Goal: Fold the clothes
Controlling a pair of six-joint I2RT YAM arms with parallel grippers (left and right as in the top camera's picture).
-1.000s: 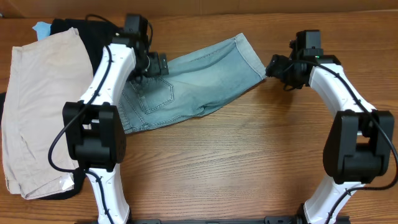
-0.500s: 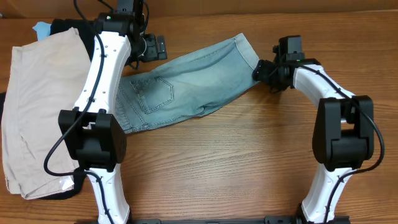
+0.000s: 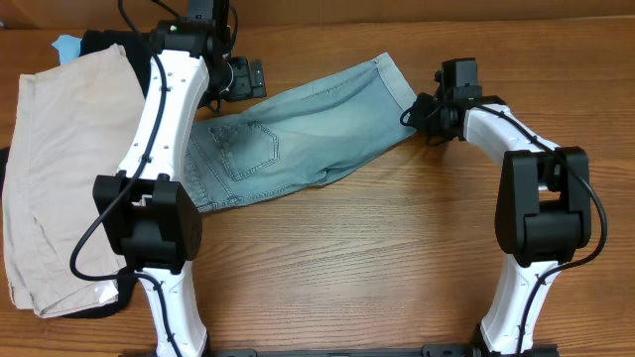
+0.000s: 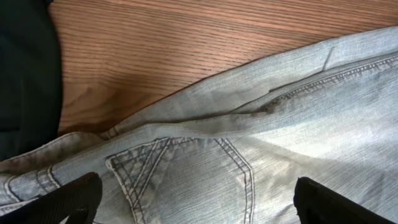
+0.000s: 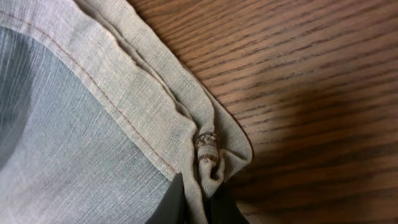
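The faded light-blue denim shorts (image 3: 308, 124) lie spread across the wood table, waistband to the left, hemmed leg to the upper right. My right gripper (image 3: 411, 114) is shut on the corner of that leg hem (image 5: 208, 155), the cloth bunched between its dark fingers (image 5: 171, 202). My left gripper (image 3: 238, 94) hovers over the waist end, open wide, its fingertips (image 4: 74, 196) on either side of a stitched back pocket (image 4: 186, 174) with nothing pinched.
Beige shorts (image 3: 64, 159) lie at the far left over a black garment (image 3: 109, 45), which also shows in the left wrist view as black cloth (image 4: 25, 74). A bit of blue cloth (image 3: 67, 45) peeks out at the back left. Bare wood table (image 3: 397, 258) fills the front.
My right gripper slid left onto the leg hem corner and shut on it. My left arm rose higher above the table, still open.
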